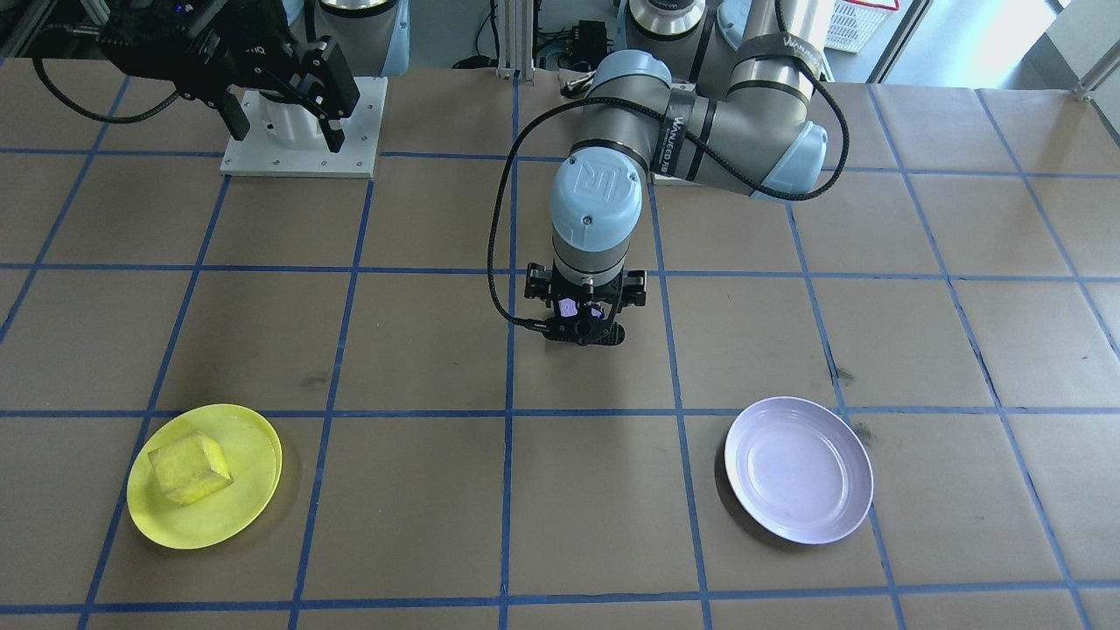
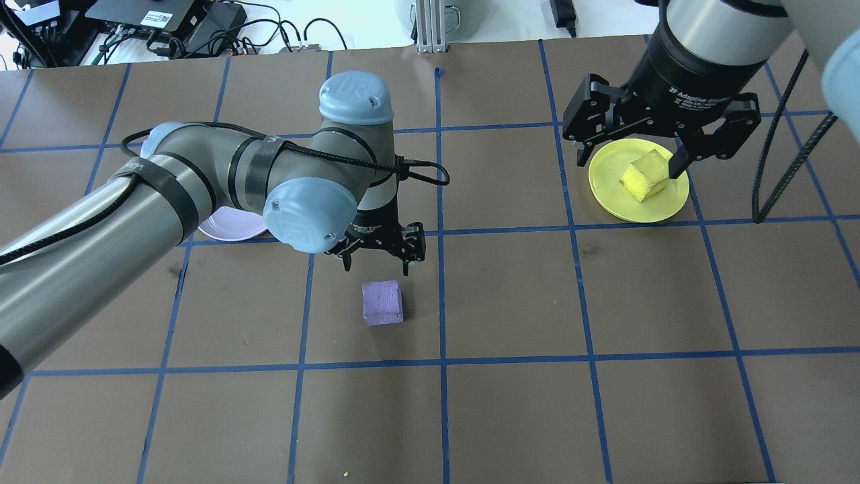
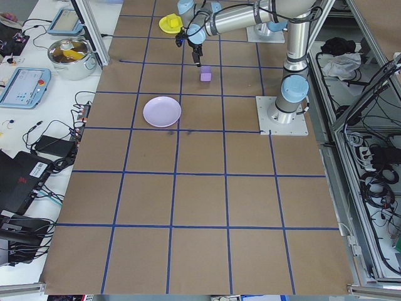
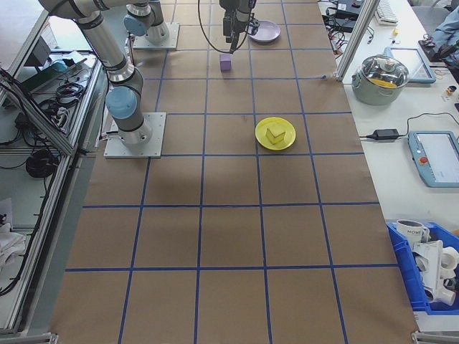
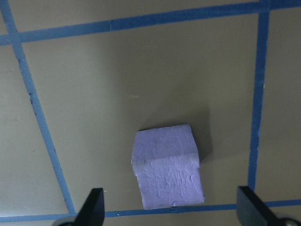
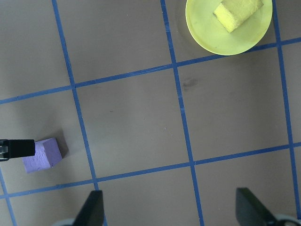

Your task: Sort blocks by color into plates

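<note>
The purple block lies on the brown table, apart from both plates. My left gripper hangs open just above it; in the left wrist view the block sits between the two spread fingertips. The yellow block rests in the yellow plate. High above the table, on my side of that plate, my right gripper is open and holds nothing. The lavender plate holds nothing, and my left arm partly hides it in the overhead view.
Blue tape lines divide the brown table into squares. The right arm's white base plate sits at the robot's edge of the table. Cables and electronics lie beyond the far edge.
</note>
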You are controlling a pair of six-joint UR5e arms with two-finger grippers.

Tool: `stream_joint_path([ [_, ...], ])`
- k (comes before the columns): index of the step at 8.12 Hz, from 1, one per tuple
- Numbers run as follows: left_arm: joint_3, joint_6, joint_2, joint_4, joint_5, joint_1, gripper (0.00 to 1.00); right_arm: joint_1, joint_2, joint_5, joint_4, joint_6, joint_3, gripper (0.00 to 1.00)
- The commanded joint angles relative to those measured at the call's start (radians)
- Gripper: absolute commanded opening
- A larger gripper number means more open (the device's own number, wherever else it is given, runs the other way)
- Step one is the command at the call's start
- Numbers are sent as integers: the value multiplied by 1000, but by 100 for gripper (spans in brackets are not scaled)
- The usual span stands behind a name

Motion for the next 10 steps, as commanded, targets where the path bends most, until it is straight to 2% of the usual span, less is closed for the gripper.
stream_joint_path([
  [1, -51, 8, -34, 44, -1, -4, 100, 0, -3, 8, -1, 1, 3, 100],
  [5, -51, 5, -90, 46, -5, -5, 100, 0, -6, 0, -1, 1, 4, 100],
  [7, -51, 3, -101, 43, -36, -7, 100, 0, -6, 2, -1, 1, 4, 100],
  [9, -65, -5, -104, 46, -39, -7, 100, 0, -8, -1, 1, 1, 4, 100],
  [10, -67, -14, -104, 44, -39, -7, 82, 0, -8, -3, 1, -1, 4, 100],
])
